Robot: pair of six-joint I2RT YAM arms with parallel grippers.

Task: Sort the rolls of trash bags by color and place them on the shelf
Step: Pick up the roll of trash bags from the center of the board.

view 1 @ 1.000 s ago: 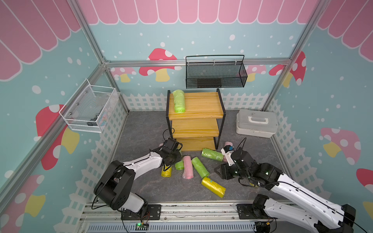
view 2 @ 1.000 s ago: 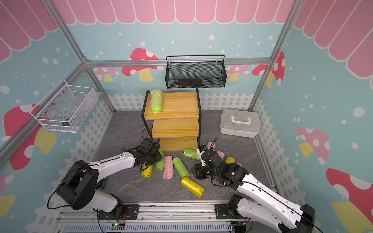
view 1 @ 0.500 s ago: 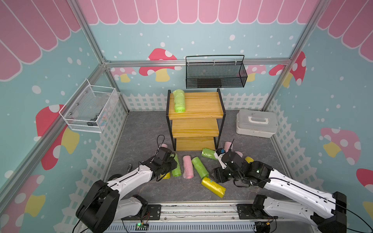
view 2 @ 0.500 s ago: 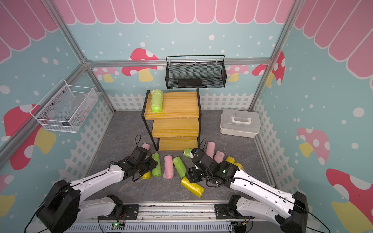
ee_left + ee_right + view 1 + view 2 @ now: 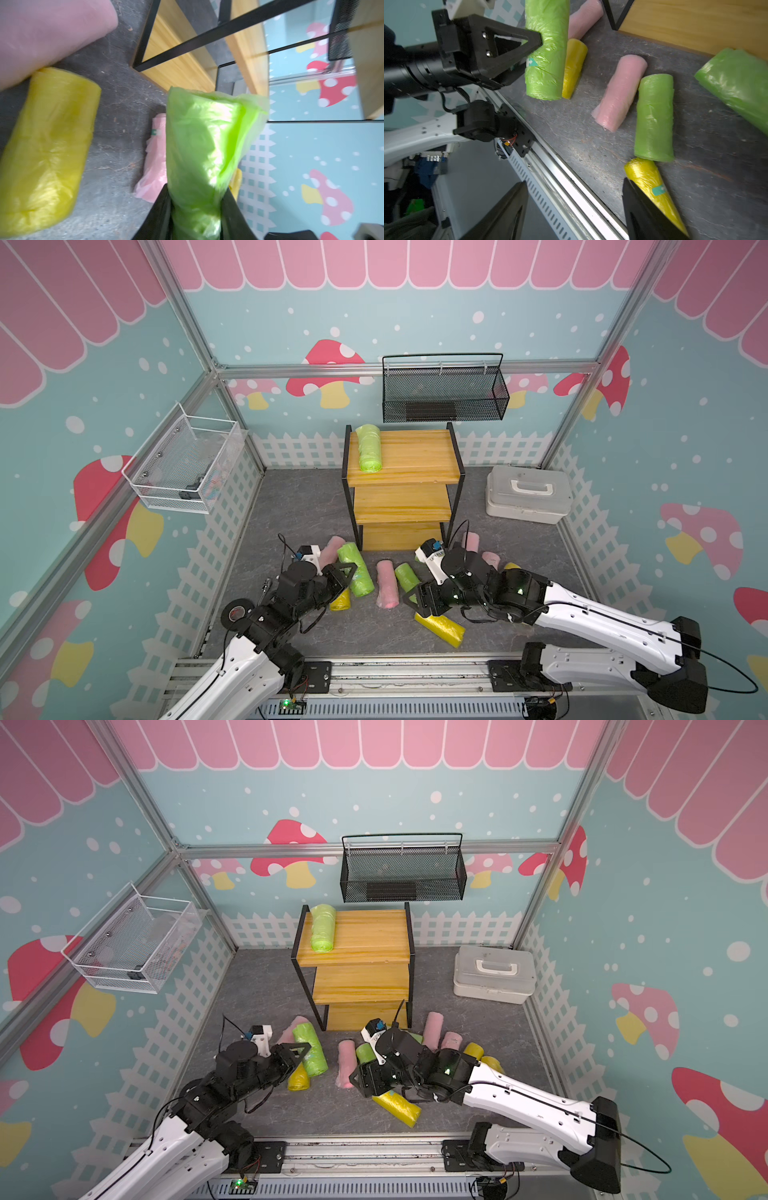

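My left gripper (image 5: 344,572) (image 5: 195,209) is shut on a lime green roll (image 5: 355,575) (image 5: 203,145) (image 5: 547,52) just left of the shelf's foot; a yellow roll (image 5: 340,604) (image 5: 574,66) lies beside and partly under it. The wooden shelf (image 5: 411,464) carries one green roll (image 5: 369,446) on its top board. My right gripper (image 5: 415,600) (image 5: 574,182) is open and empty, above the floor by a yellow roll (image 5: 440,625) (image 5: 652,187). A pink roll (image 5: 387,584) and a green roll (image 5: 407,576) lie between the arms. More pink rolls (image 5: 471,540) lie right of the shelf.
A white lidded box (image 5: 528,499) sits at the back right. A black mesh basket (image 5: 444,393) hangs on the back wall and a white wire basket (image 5: 183,464) on the left wall. The metal rail (image 5: 395,672) runs along the front edge.
My left gripper has risen, carrying the green roll. My right gripper has moved left toward the front yellow roll, and its jaws have spread wider.
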